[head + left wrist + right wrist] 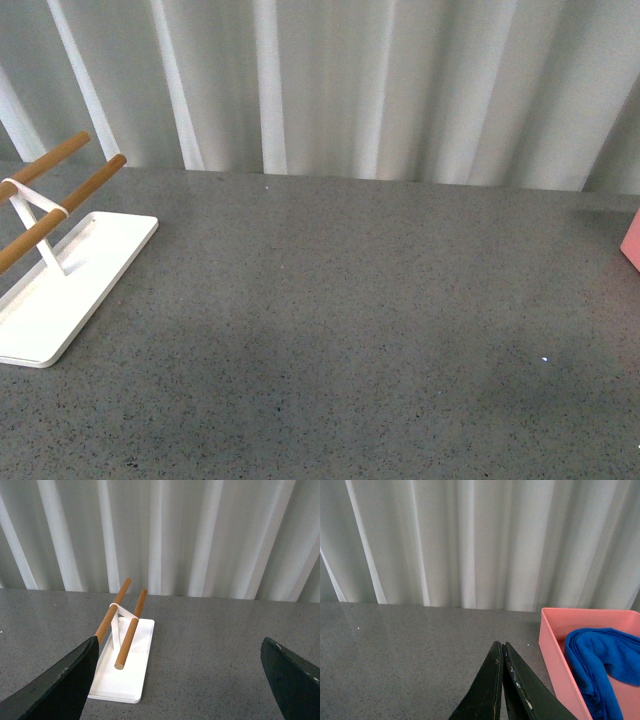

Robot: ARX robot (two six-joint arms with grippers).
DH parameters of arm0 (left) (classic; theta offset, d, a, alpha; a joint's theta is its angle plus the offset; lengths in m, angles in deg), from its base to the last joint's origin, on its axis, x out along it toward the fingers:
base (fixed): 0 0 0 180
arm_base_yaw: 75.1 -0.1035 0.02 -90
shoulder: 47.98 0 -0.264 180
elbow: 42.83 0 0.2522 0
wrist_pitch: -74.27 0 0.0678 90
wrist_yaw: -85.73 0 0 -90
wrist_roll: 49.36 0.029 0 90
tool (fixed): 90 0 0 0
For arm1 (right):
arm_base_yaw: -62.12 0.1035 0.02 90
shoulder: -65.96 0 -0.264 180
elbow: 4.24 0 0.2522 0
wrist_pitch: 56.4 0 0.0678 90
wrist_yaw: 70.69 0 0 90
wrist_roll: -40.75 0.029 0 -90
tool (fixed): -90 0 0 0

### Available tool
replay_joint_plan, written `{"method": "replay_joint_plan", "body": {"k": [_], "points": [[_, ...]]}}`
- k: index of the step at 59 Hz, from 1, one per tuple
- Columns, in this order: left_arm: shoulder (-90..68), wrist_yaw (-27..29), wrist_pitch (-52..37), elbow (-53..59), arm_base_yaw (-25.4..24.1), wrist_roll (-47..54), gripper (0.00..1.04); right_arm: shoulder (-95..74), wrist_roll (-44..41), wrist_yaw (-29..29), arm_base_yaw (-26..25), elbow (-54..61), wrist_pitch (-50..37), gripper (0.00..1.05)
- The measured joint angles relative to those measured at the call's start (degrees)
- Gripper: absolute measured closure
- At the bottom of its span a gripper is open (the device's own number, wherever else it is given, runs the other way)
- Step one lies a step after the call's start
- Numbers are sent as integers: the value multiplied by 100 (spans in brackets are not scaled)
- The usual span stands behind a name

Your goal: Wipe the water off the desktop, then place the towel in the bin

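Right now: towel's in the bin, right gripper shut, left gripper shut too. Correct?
Not quite. The left gripper is open: the left wrist view shows its fingers far apart. The rest holds: the towel lies in the bin, and the right gripper is shut.

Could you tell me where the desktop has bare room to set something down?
The desktop is bare across its whole middle, from the white rack at the left edge to the pink bin at the right edge, back to the curtain. The bin is taken up by the towel.
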Motion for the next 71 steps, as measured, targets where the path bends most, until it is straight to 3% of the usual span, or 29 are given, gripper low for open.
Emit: {"method": "replay_joint_plan", "body": {"k": [18,23,37,68,71], "points": [[0,0,0,0,0,0,7,466,2,-2,0,-2,476,101],[0,0,0,-2,0,0,7,1121,7,-7,0,-4,1338,101],[4,0,0,0,0,0,7,1366,24,-20,0,-4,1412,101],[4,0,0,0,0,0,7,1366,26,-17,0,-4,1412,6],[4,0,0,0,0,0,7,1366,35,-20,0,-4,1412,6]]}}
